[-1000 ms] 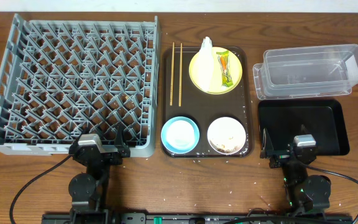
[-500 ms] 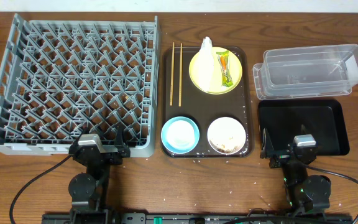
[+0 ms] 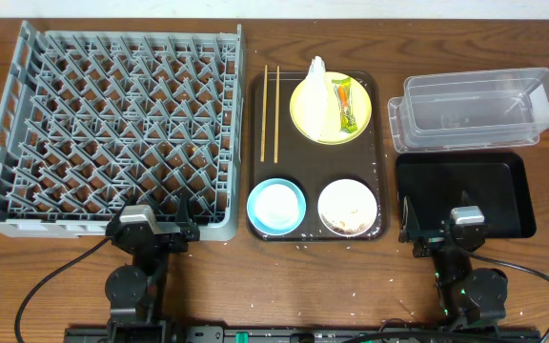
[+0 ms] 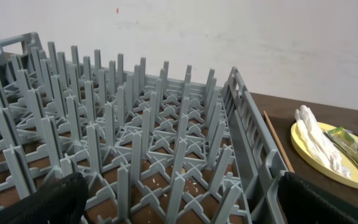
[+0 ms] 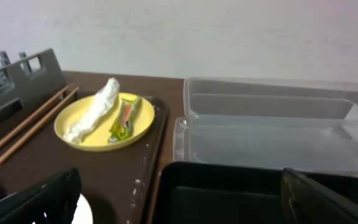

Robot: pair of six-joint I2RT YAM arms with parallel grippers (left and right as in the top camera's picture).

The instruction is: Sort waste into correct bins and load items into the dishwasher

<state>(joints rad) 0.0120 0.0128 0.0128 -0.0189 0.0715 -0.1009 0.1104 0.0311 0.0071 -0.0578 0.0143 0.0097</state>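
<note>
The grey dish rack [image 3: 112, 129] fills the left. On the brown serving tray [image 3: 379, 157] sit a pale-yellow plate [image 3: 315, 119] with a white napkin [image 3: 318, 90] and a yellow-green wrapper [image 3: 347, 105], two chopsticks [image 3: 271, 112], a light-blue bowl [image 3: 276, 205], and a white bowl [image 3: 349, 206] with food scraps. The clear tub [image 3: 475, 107] and black tray [image 3: 465, 191] lie at the right. My left gripper [image 4: 179, 202] is open over the rack's near edge. My right gripper [image 5: 179, 199] is open over the black tray's near edge [image 5: 229, 180].
Rice-like crumbs are scattered on the wooden table [image 3: 303, 262] near the front edge. The plate, napkin and wrapper show in the right wrist view [image 5: 104, 118], with the clear tub [image 5: 272, 124] behind the black tray. A white wall stands behind.
</note>
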